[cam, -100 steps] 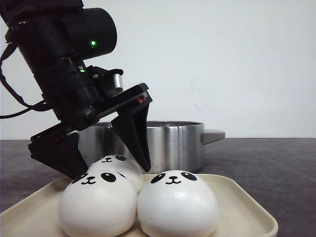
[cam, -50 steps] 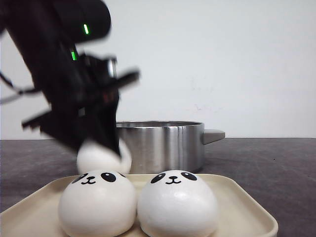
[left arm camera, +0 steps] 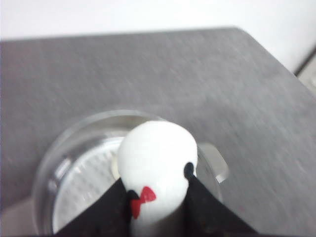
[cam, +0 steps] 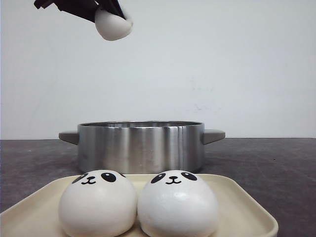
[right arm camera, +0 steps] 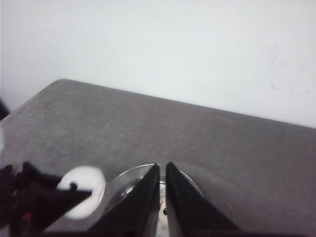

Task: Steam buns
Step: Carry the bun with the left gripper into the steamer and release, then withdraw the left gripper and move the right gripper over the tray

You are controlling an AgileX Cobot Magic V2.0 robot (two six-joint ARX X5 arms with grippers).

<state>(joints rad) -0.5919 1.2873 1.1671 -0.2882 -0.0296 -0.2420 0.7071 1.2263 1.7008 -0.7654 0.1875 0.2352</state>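
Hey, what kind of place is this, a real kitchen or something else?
Probably a staged test bench, not a kitchen: a plain dark grey tabletop against a bare white wall, holding only a steel pot and a beige tray of panda-faced buns. No stove or sink shows.

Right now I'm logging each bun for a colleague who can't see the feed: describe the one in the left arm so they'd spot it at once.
Find the steel pot behind the cream tray. High above the pot's left side, the left gripper has its jaws shut on a white bun. Unlike the two panda-faced buns on the tray, it hangs in the air.
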